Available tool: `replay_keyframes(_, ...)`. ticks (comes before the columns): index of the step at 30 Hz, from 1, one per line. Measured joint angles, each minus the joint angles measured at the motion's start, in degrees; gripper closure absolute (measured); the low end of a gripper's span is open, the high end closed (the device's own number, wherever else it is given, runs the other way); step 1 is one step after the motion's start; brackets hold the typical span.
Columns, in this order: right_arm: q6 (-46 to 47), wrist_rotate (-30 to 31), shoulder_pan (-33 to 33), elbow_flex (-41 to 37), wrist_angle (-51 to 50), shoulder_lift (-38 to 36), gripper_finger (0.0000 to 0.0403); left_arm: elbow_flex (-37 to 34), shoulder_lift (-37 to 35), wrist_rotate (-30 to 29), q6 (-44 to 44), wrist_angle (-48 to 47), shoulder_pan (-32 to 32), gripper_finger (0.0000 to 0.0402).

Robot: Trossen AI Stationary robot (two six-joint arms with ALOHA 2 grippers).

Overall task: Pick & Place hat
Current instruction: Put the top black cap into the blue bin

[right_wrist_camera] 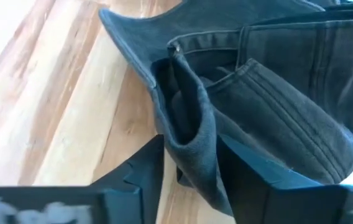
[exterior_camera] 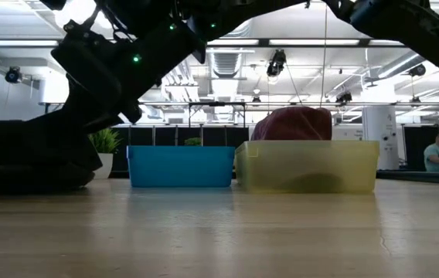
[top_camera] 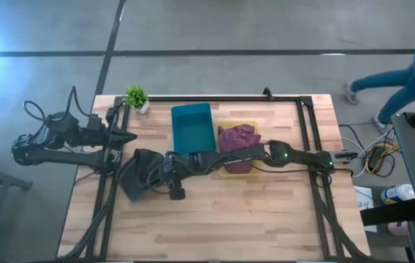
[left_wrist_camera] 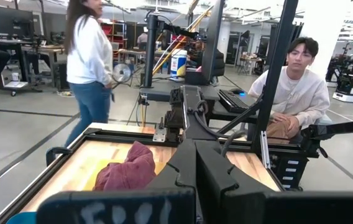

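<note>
The hat [top_camera: 136, 175] is dark grey stitched cloth, crumpled on the table's left half near the teal bin; the right wrist view shows it [right_wrist_camera: 276, 81] lying on the wood. My right gripper [top_camera: 153, 177] reaches across the table from the right and is shut on a raised fold of it [right_wrist_camera: 191, 149]. My left gripper [top_camera: 127, 136] waits shut by the left edge, above the hat's far side, touching nothing [left_wrist_camera: 195, 158]. My right gripper pinches a raised fold [right_wrist_camera: 189, 118] at the hat's edge between its two fingers [right_wrist_camera: 142, 171], one on each side. The fold is doubled cloth. The fingers come slanting down from the table's right. The rest of the hat lies on the table.
A teal bin [top_camera: 193, 128] and a yellow bin [top_camera: 245, 169] holding a maroon cloth [top_camera: 237, 137] stand side by side at the middle far side. A small potted plant [top_camera: 136, 97] sits at the far left corner. People are beyond the table.
</note>
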Motion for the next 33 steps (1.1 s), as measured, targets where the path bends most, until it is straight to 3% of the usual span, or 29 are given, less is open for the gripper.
replay_keyframes(10,3.80,0.02,0.00,0.00,0.13,0.01,0.0385,0.00,0.00,0.01,0.02,0.00,0.01,0.0401)
replay_keyframes(19,5.28,-0.51,-0.24,3.96,-7.08,-4.26,0.0392,0.00,0.00,0.01,0.00,0.00,0.00,0.0401)
replay_keyframes(25,6.88,-8.45,-2.13,7.17,-20.90,-11.04,0.0393,0.00,0.00,0.01,0.02,0.00,0.01,0.0401)
replay_keyframes(33,19.67,-27.31,-5.33,7.17,-36.95,-21.80,0.0394,0.00,0.00,0.01,0.01,0.02,-0.02,0.0401)
